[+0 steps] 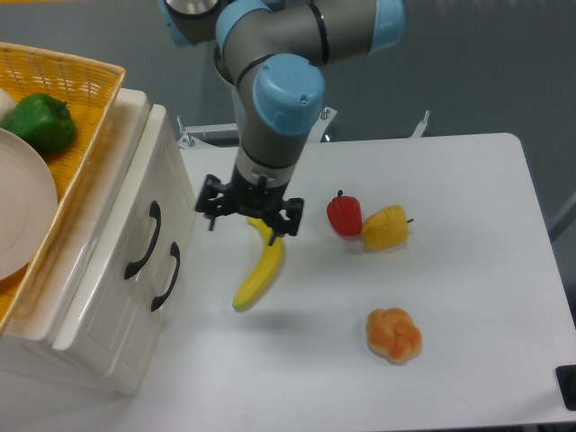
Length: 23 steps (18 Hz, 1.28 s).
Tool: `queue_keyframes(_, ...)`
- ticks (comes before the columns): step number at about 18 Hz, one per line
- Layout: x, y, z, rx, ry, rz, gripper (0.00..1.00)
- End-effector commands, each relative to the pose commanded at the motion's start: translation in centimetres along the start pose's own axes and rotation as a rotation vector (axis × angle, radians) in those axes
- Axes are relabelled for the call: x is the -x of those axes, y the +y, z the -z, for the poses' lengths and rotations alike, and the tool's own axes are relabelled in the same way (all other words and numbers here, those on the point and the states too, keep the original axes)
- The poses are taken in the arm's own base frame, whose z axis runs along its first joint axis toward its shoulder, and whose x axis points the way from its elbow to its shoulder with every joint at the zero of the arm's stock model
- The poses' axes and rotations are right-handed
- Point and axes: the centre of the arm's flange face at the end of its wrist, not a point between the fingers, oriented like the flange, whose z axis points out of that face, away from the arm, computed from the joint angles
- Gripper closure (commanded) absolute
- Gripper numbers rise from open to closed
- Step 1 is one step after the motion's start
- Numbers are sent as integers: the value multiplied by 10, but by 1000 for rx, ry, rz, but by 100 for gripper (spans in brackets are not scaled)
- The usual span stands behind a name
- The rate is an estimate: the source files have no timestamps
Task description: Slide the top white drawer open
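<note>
Now | white table [468,270] | grey wall behind | gripper [250,216] grip state unclear | top white drawer [135,225] closed

Arm reaches down from above, wrist vertical, end effector [249,219] high; finger state unclear

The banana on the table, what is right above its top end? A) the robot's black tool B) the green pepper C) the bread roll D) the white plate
A: the black tool hangs over the upper end of the banana, covering its tip.
</note>
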Motion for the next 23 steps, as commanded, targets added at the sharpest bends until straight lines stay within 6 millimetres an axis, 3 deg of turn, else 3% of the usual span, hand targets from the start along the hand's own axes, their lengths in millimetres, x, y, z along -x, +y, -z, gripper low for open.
queue_keyframes(13,-25,-7,-40,44,72,-32,0)
queue_keyframes(23,-18,-9,-59,74,82,-22,0)
